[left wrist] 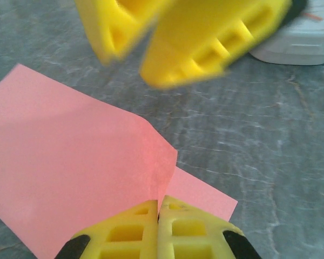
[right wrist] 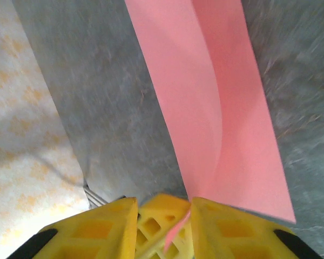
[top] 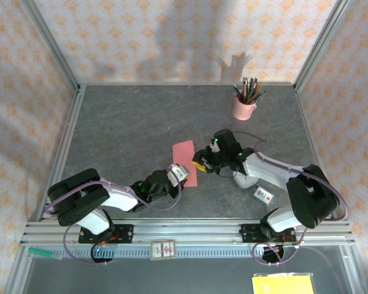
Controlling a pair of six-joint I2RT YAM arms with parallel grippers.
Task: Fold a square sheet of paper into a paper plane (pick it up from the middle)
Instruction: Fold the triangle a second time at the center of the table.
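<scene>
The left tool [left wrist: 157, 208] is clenched on one corner of the square sheet of paper [left wrist: 70, 162] and holds that end raised, probably to keep the folded layers together. Facing it, the right tool [right wrist: 163, 205] stands parted, with nothing between its fingers. The sheet lies on the table [top: 122, 122] between the two tools. Behind the right tool, a small white card [top: 265, 196] bears a red mark too small to read.
</scene>
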